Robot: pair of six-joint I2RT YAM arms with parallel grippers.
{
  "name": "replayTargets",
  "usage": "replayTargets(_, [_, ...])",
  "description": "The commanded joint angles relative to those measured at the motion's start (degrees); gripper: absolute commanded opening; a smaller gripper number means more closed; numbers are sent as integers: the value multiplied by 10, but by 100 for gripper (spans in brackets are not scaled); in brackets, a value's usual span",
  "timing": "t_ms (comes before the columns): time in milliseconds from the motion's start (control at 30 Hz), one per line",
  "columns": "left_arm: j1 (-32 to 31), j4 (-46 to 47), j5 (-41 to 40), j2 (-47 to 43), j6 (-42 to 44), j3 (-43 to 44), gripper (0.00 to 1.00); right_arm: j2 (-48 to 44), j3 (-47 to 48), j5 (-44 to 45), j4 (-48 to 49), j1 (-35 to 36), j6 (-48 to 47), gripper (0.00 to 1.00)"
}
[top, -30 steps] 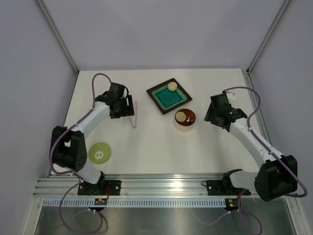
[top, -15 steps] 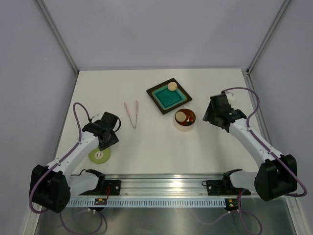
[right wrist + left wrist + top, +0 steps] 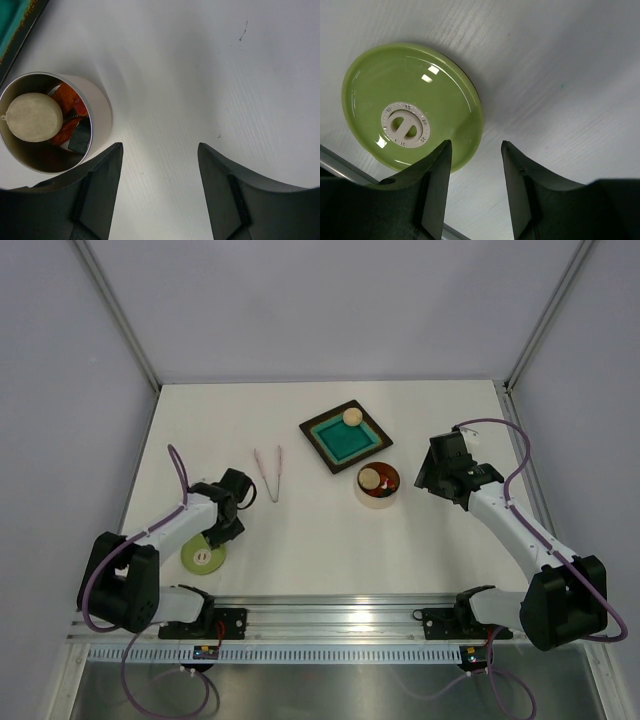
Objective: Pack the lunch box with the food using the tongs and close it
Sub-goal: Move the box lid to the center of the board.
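The steel lunch box (image 3: 377,486) stands open right of centre, holding food: a beige ball (image 3: 32,117) and red-orange bits (image 3: 66,98). Another beige ball (image 3: 352,417) lies in the teal tray (image 3: 340,445). Its pale green lid (image 3: 203,557) lies flat at the near left. The whitish-pink tongs (image 3: 268,472) lie loose on the table. My left gripper (image 3: 222,532) hovers over the lid's right edge (image 3: 470,115), open, with the lid's rim between its fingers (image 3: 437,175). My right gripper (image 3: 160,147) is open just right of the lunch box and holds nothing.
The teal tray with its dark rim sits at the back centre, behind the lunch box. A metal rail (image 3: 340,615) with both arm bases runs along the near edge. Grey walls enclose the table on three sides.
My left arm has left the tongs lying on the table and swung back toward the near left, over the lid, its jaws narrowing. The right arm has not moved.
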Motion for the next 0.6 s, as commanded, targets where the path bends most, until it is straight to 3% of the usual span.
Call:
replayTargets(0, [-1, 31, -35, 12, -7, 6, 47, -9, 11, -1, 8, -3, -9, 69])
replayTargets(200, [-1, 49, -36, 42, -23, -14, 44, -9, 7, -1, 11, -3, -7, 69])
replayTargets(300, [-1, 54, -39, 50, -27, -19, 32, -9, 6, 0, 10, -3, -7, 69])
replayTargets(433, [-1, 43, -49, 31, -23, -16, 1, -15, 5, 1, 7, -3, -6, 69])
replayTargets(567, [-9, 23, -69, -13, -2, 2, 0, -17, 5, 3, 6, -3, -6, 69])
